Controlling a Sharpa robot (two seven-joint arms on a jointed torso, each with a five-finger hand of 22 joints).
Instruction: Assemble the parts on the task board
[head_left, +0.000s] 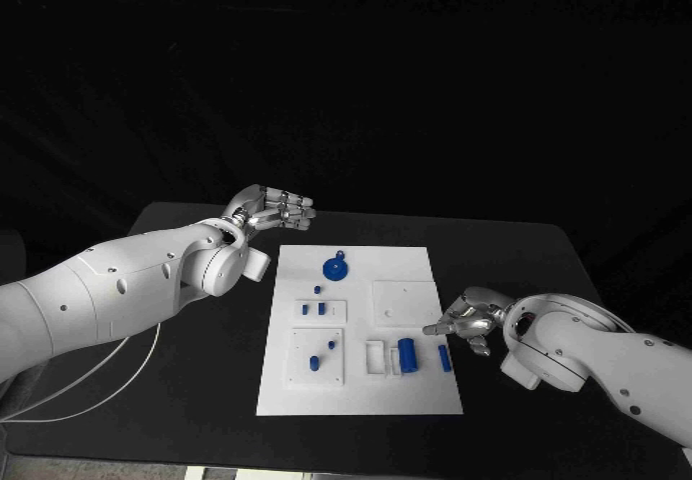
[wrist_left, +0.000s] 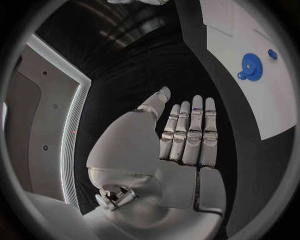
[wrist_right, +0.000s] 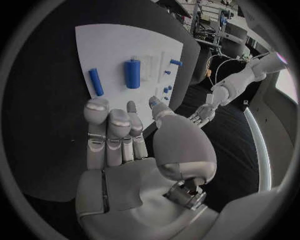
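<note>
head camera looking down, wrist cameras close behind hands — all share task board (head_left: 361, 330)

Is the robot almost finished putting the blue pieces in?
Hardly started, it seems. On the white task board the blue round gear piece, the thick blue cylinder and the thin blue peg look loose. The left hand and right hand hold nothing, so placing parts remains.

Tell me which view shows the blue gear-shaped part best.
The left wrist view: the blue gear-shaped part appears large and unobstructed on the task board, its round rim and side tab clear. The head view shows it small, near the board's far edge. In the right wrist view I cannot pick it out.
</note>
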